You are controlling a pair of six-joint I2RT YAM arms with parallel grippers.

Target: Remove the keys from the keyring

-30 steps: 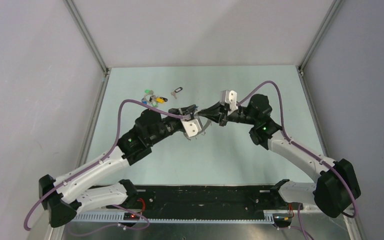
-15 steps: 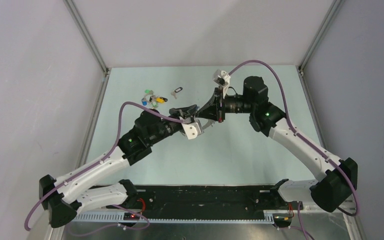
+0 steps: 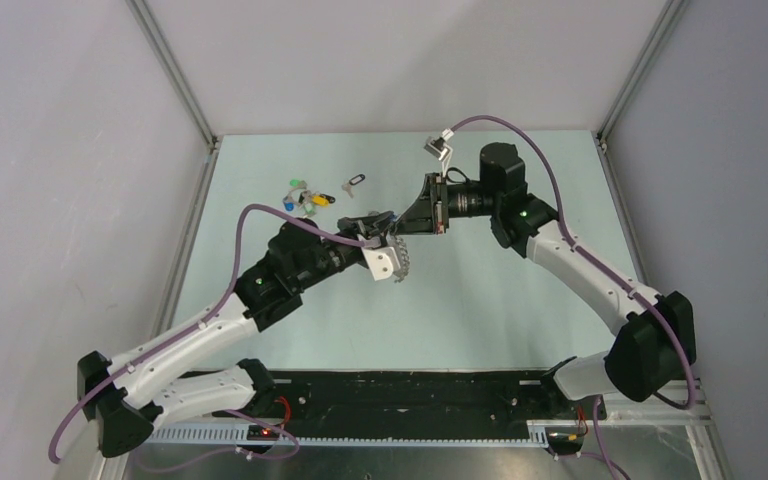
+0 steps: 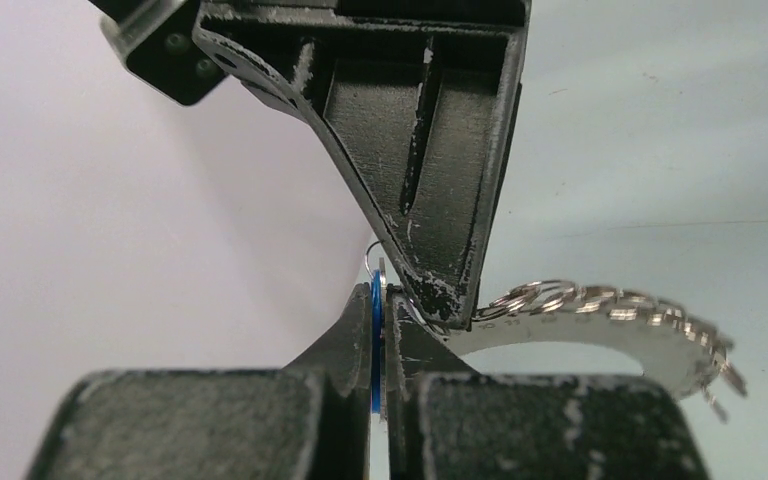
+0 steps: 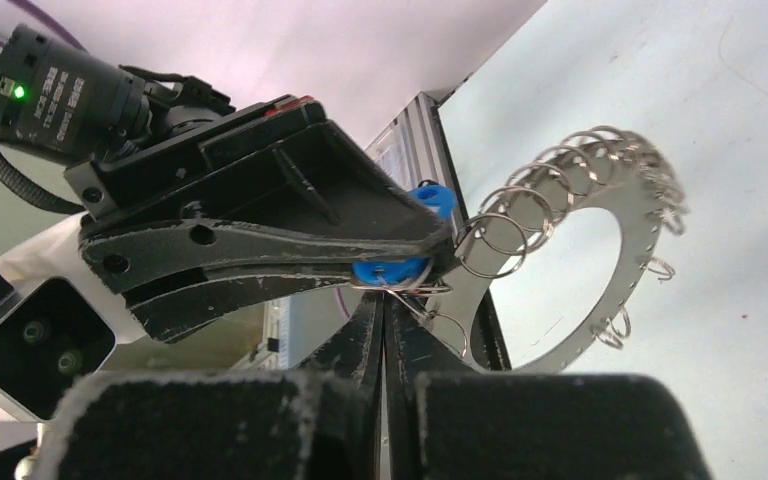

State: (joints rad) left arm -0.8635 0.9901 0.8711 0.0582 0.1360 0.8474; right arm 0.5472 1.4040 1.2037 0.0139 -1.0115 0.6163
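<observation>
The keyring (image 3: pixel 401 264), a flat grey metal hoop, hangs in the air between my two grippers. Several small split rings (image 5: pixel 520 215) are strung through holes in the keyring (image 5: pixel 615 300). My left gripper (image 4: pixel 380 290) is shut on a blue-headed key (image 4: pixel 375 330), and the keyring (image 4: pixel 600 335) curves away to its right. My right gripper (image 5: pixel 385 300) meets it tip to tip, shut on the thin wire ring at that blue key (image 5: pixel 390 268). From above, the left gripper (image 3: pixel 384 224) and right gripper (image 3: pixel 401 222) touch over the table's middle.
A small pile of keys with coloured heads (image 3: pixel 305 197) lies on the pale green table at the back left. A single key with a black loop (image 3: pixel 353 183) lies next to it. Grey walls and metal frame posts enclose the table.
My right gripper has stayed at the same spot but its wrist has rolled over. The keyring now hangs lower, under the left gripper. Both grippers have stayed shut.
</observation>
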